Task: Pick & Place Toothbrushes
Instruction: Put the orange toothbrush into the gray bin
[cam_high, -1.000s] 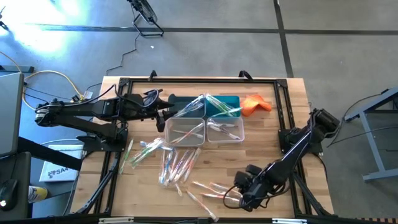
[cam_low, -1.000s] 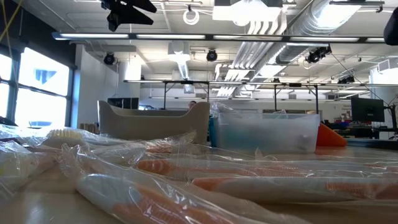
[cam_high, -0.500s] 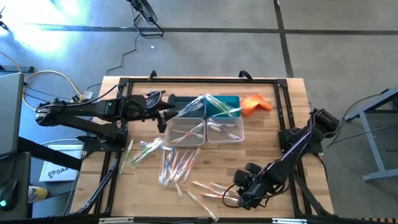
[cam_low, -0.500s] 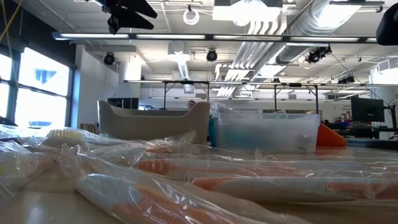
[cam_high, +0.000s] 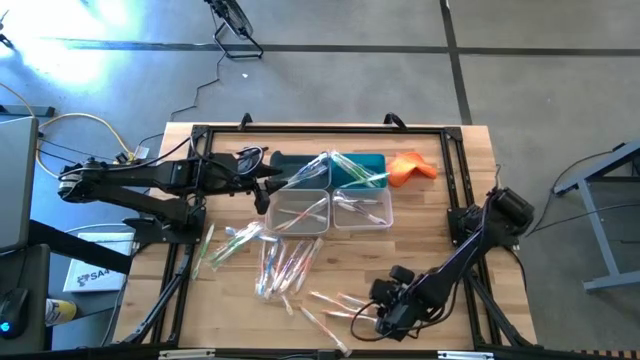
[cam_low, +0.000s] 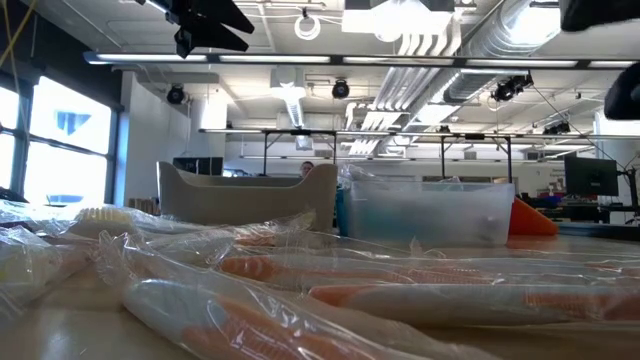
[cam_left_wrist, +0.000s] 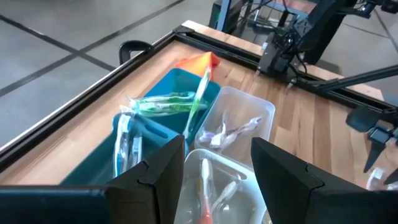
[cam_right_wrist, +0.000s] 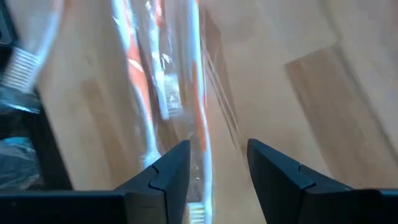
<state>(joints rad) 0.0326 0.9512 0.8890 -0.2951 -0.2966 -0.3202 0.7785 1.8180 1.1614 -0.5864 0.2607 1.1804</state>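
Wrapped toothbrushes lie loose on the wooden table: a green-handled bunch (cam_high: 230, 243), a pink bunch (cam_high: 285, 265) and an orange-handled bunch (cam_high: 335, 303) near the front edge. More lie in the bins. My right gripper (cam_high: 373, 318) (cam_right_wrist: 217, 168) hangs open, pointing steeply down just over the orange-handled toothbrushes (cam_right_wrist: 198, 118). One wrapped brush runs into the gap between its fingers, and I see no touch. My left gripper (cam_high: 264, 181) (cam_left_wrist: 217, 165) waits open above the left clear bin (cam_left_wrist: 214, 180).
Two clear bins (cam_high: 297, 210) (cam_high: 362, 208) stand mid-table, with a teal bin (cam_high: 358, 168) and a dark bin (cam_high: 292, 163) behind them. An orange cloth (cam_high: 412, 167) lies at the far right. A black frame (cam_high: 455, 180) rims the table. Bare wood lies at the right.
My right gripper has sunk toward the orange-handled toothbrushes and shifted a little toward the table's left and near edge. The toothbrushes have stayed where they were.
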